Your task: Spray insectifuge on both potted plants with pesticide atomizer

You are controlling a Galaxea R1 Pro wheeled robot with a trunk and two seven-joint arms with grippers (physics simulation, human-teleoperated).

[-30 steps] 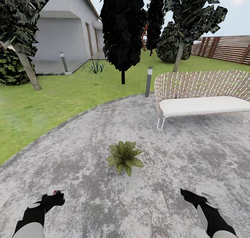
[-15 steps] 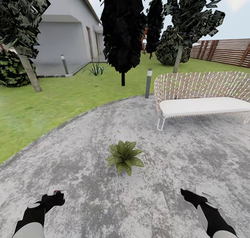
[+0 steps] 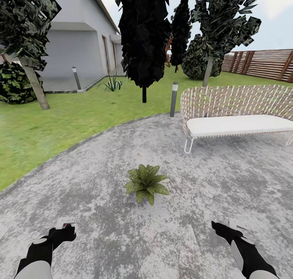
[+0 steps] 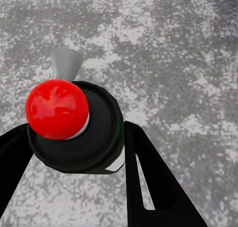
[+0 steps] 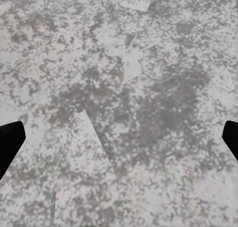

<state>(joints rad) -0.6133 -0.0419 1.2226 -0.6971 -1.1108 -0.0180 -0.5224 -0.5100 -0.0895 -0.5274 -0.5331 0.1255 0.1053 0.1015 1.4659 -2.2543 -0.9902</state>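
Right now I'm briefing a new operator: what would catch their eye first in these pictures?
Probably the low rosette of broad green leaves sitting alone mid-patio on the mottled grey paving, straight ahead between both arms. Behind it to the right stands a woven wicker bench with a white cushion. In the left wrist view, a glossy red ball on a dark round object sits between the black fingers.

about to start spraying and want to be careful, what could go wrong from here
The left hand grips the dark round spray bottle with a red knob, but its grey nozzle faces mottled grey paving, so mist may be wasted. The low green broad-leaved potted plant sits well ahead of that hand; spraying from here could fall short.
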